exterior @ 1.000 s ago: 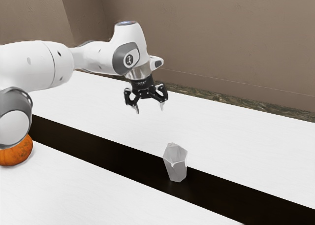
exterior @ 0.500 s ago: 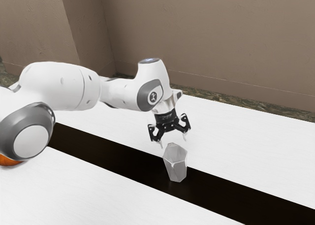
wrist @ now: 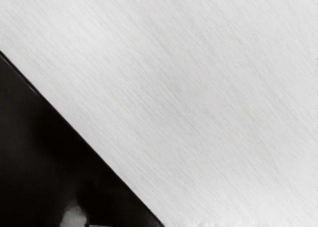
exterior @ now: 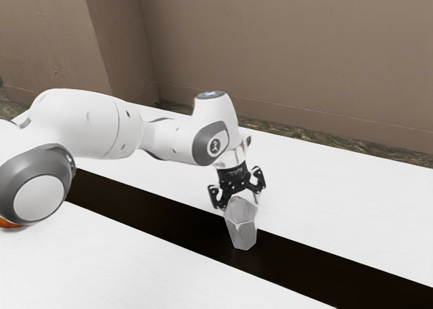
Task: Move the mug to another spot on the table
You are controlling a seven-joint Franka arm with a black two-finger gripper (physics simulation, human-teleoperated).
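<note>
While the end effector point(exterior: 237, 196) hangs right over the mug point(exterior: 241, 229) with its jaws apart, straddling the rim on two sides but, as far as you can tell from the exterior view, not pressing on it, weigh how this thing will behave. The mug stands upright on the dark strip point(exterior: 135, 202) that runs between the two white stretches of the worktop point(exterior: 338, 187), well apart from anything else.

It looks pale and half see-through, with flat facets and a body that narrows toward the base. Expect it to be light, stiff and smooth, so likely slippery under hard pads, and easy to tip because the foot is small. No handle is visible from this side.

Your best hold is probably across the upper wall, just under the rim, with each jaw flat on an opposite facet rather than on an edge. The flare toward the top should help: if the mug slips down, it wedges wider into the grip. Close gently and squarely, since an off-centre squeeze could spin or topple it.

In the wrist view the white worktop point(wrist: 198, 88) meets the dark strip point(wrist: 39, 162) on a slant.
</note>
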